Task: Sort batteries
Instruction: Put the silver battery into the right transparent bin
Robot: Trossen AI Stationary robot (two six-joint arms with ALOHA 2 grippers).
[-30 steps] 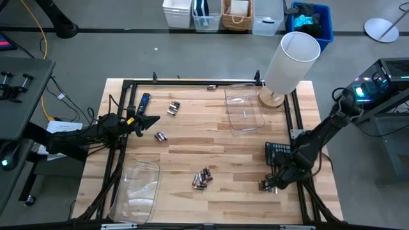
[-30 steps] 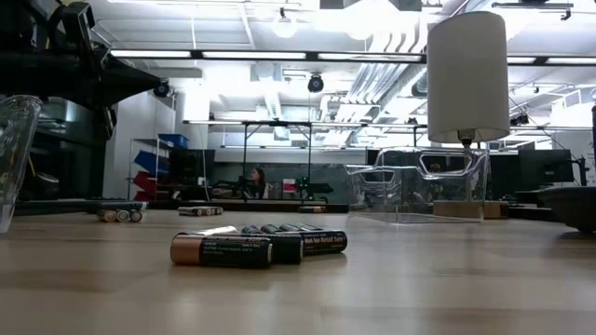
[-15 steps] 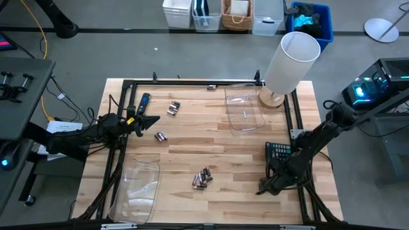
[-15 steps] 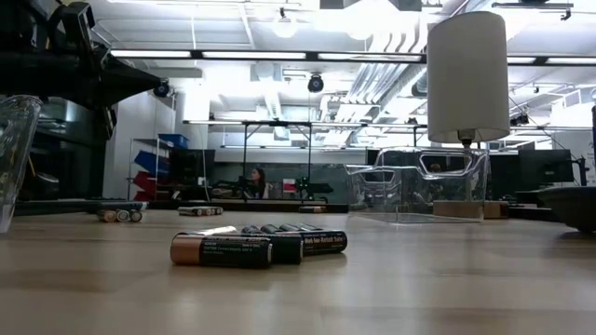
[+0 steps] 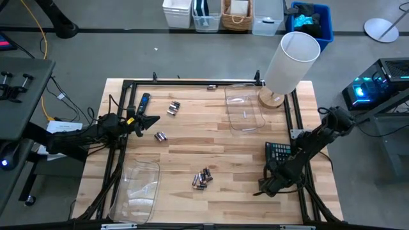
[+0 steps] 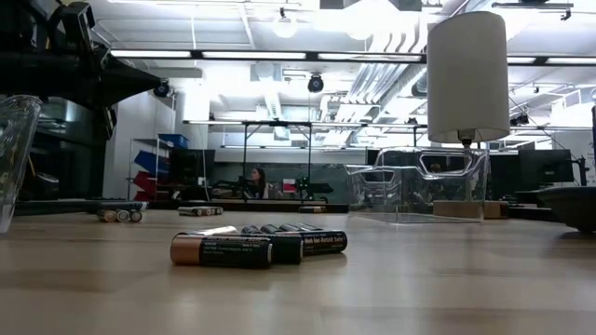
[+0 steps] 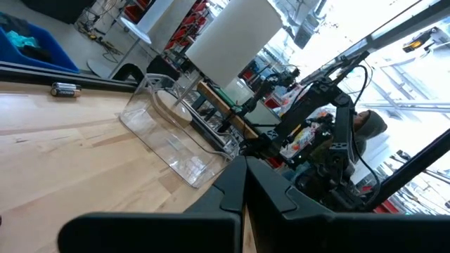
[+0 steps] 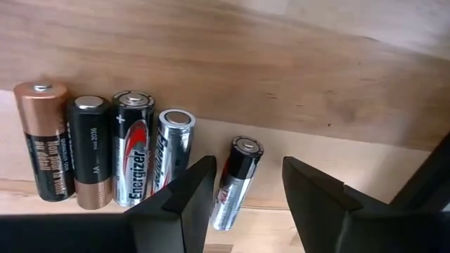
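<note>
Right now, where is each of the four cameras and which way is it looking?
High: overhead, straight down on the table; both arms show.
Low: table height, level past the batteries; no gripper visible.
Left wrist: over shut fingers toward a clear bin.
Right wrist: down past open fingers at a battery row.
Shared: the lamp and the clear bin appear in high, low and left wrist.

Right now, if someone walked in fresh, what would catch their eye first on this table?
Likely the tall white lamp at the table's far right corner, beside a clear tray. Next, the right gripper low at the near right edge, jaws open around a small silver battery lying beside a row of four batteries. Another battery cluster lies mid-table, while the left gripper waits at the left side.
</note>
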